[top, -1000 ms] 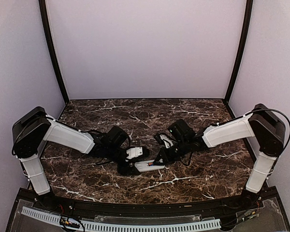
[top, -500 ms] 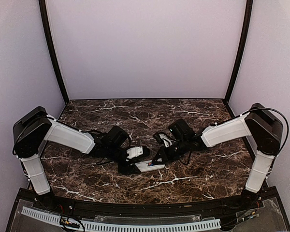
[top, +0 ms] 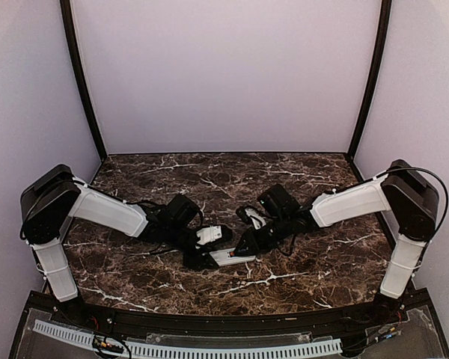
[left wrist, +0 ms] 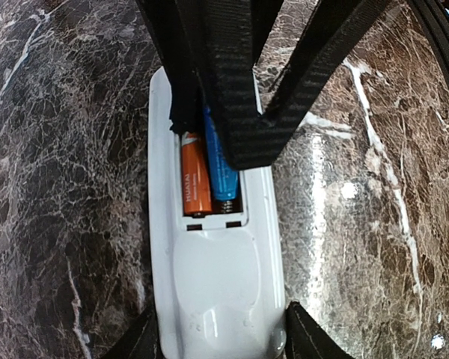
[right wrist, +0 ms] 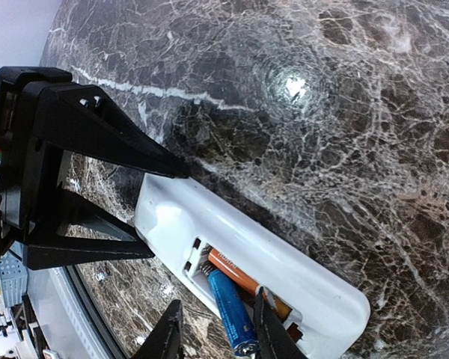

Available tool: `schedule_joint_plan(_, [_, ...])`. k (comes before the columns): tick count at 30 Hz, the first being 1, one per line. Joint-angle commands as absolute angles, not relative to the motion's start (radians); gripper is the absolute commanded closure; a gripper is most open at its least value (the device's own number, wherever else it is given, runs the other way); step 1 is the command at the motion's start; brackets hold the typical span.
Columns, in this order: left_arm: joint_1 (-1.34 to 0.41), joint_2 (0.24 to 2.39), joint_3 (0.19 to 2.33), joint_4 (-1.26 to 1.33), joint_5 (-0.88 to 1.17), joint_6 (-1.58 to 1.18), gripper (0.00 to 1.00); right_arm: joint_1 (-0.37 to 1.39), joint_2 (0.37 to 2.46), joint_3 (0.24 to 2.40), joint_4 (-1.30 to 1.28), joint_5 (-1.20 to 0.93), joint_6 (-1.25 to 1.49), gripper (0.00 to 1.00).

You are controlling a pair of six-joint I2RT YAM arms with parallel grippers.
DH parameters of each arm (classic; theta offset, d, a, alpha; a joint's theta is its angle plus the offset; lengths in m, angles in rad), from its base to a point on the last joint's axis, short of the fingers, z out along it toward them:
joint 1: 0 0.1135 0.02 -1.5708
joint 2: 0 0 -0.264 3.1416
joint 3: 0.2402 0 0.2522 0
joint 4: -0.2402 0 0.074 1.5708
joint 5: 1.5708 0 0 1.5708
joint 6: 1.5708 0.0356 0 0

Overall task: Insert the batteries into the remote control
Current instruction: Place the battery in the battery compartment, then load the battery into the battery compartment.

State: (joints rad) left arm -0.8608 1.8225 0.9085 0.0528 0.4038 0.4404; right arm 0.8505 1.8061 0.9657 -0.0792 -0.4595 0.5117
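Left wrist view: looking at the remote control (left wrist: 217,284) back-up on the counter (left wrist: 60,149), toward the middle of its near edge, clamped by the left gripper (left wrist: 221,340). Got the orange battery (left wrist: 196,179) seated, blue battery (left wrist: 223,176) beside it under the right gripper (right wrist: 217,329), jaws apart. Could pop the blue one out by pressing off-centre, or skid the remote.

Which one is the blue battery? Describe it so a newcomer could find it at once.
On the dark marble table, look near the middle for the white remote, lying with its back up. Two small cylinders sit side by side in its open bay. The blue battery is the blue one, right next to the orange battery.
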Motion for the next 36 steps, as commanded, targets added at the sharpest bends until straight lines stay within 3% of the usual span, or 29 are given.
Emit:
schedule_joint_plan(1, [-0.864, 1.847, 0.917, 0.012, 0.42, 0.434, 0.48, 0.859, 1.788, 0.993, -0.187, -0.378, 0.489, 0.68])
schedule_joint_plan(6, [-0.867, 1.847, 0.919, 0.011, 0.42, 0.436, 0.48, 0.86, 1.778, 1.024, -0.256, -0.333, 0.48, 0.63])
schedule_joint_plan(20, [-0.866, 1.848, 0.919, 0.011, 0.419, 0.432, 0.47, 0.868, 1.763, 1.096, -0.422, -0.209, 0.455, 0.61])
schedule_joint_plan(32, [-0.867, 1.851, 0.92, 0.009, 0.42, 0.431, 0.47, 0.906, 1.77, 1.135, -0.472, -0.212, 0.516, 0.77])
schedule_joint_plan(36, [-0.865, 1.852, 0.922, 0.008, 0.42, 0.431, 0.47, 0.91, 1.765, 1.152, -0.477, -0.214, 0.517, 0.79])
